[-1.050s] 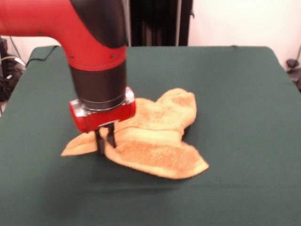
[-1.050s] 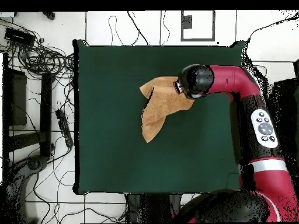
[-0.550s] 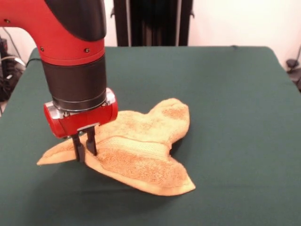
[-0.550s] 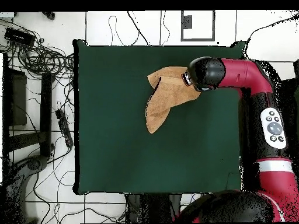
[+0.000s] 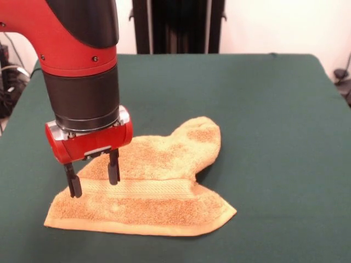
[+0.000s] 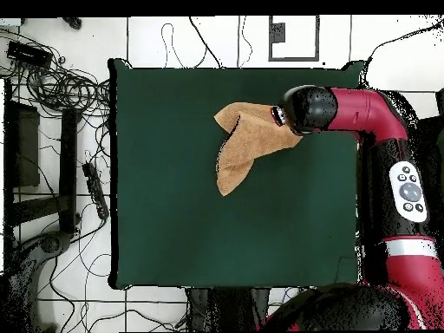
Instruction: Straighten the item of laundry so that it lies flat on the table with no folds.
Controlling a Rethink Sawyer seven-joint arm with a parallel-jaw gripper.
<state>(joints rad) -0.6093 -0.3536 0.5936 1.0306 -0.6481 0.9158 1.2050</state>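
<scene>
in the front view, starting at the left, the red and black arm is coming down from the top corner and ending in the gripper. its two dark fingers are standing spread apart with a clear gap between them, so the claw is released and is gripping nothing. the fingertips are hanging right at the towel's left end, over the woven band; whether they are touching the cloth cannot be told.

the golden-orange towel is lying on the dark green table, left of the table's middle and toward the near edge in this view. its near part is lying as a long flat strip running left to right, with the band along its upper side. behind that strip the rest of the cloth is rising in a soft hump and reaching up to the right into a rounded lobe, with a fold showing where the lobe is meeting the strip. so the towel is still partly bunched, not flat.

in the overhead view the towel is showing as a crooked wedge in the upper middle of the table, with its point aiming down, and the arm's head is sitting over its right end.
</scene>
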